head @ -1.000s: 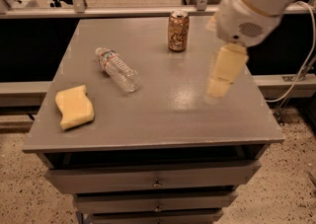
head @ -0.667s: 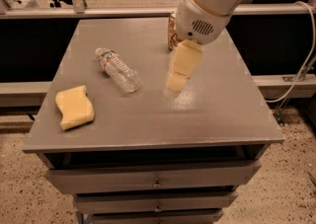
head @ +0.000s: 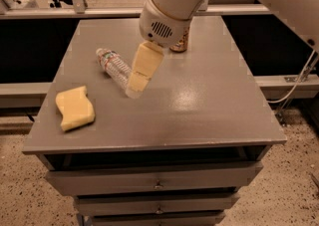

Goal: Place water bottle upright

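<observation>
Camera view is showing the cream wedge-shaped gripper [head: 133, 89] hanging at the base end of the clear ribbed plastic water bottle [head: 113, 64] lying sideways on the grey counter [head: 199, 105], probably lining up a grasp, though whether it is gripping cannot be told.

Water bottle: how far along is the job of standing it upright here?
Done: nothing yet; the water bottle lies on its side on the table. In hand: the gripper hangs at the bottle's base end; a grasp is not evident. Left: grasp the bottle, tip it up, set it down on its base.
</observation>
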Available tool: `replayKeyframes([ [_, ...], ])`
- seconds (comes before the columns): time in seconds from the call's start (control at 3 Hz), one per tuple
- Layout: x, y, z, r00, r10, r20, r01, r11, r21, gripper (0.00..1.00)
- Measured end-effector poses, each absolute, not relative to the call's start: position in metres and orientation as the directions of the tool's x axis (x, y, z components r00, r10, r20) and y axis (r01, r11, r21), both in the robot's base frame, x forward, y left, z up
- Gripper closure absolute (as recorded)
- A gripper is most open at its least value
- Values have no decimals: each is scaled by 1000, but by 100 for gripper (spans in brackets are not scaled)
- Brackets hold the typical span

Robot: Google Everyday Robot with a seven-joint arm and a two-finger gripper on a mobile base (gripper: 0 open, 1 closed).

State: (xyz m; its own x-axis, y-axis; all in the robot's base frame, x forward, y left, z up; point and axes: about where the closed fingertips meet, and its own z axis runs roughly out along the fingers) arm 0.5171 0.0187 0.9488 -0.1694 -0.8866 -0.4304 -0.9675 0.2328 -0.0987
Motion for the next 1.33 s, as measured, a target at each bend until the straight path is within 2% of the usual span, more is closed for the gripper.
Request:
replayKeyframes([
  [0.33, 523, 28, 954, -153, -882, -447, -968, 224, -112, 0],
  [0.67, 557, 59, 953, -164, -856, -490, -961, 250, -117, 0],
  [1.33, 610, 113, 929, -290, -794, -534, -928, 370, -47, 0],
])
